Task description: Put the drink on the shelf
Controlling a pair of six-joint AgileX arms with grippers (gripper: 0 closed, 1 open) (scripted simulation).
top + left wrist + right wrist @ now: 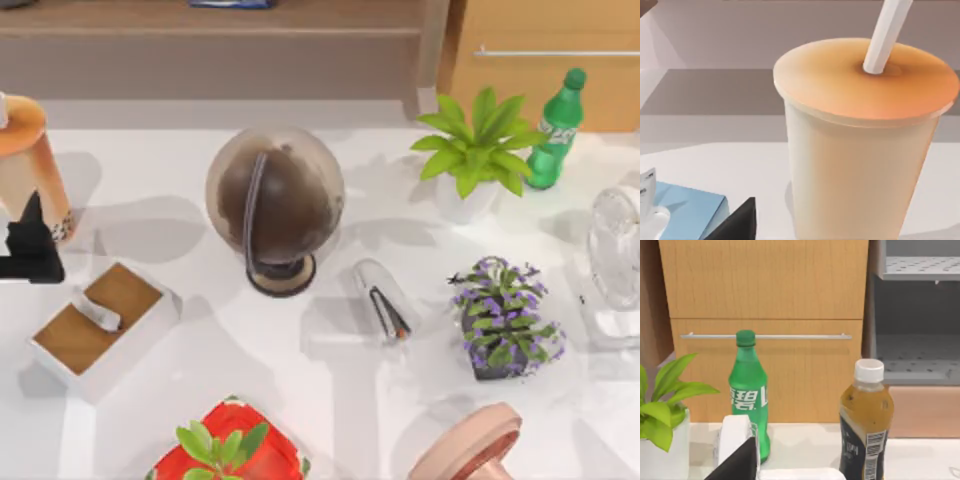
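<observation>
Left gripper [30, 245] sits at nine o'clock on the table [300, 370], just in front of the drink, not yet touching it. At twelve o'clock runs the shelf [210, 20], well apart from the cup. Nearer centre stands the globe [275, 205]. The drink [30, 165] stands upright at the left edge, straw [887, 32] through its lid.

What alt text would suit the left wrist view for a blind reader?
A tall peach-cream cup with an orange lid and a white straw stands close on the white table. A light blue tissue box sits beside it.
</observation>
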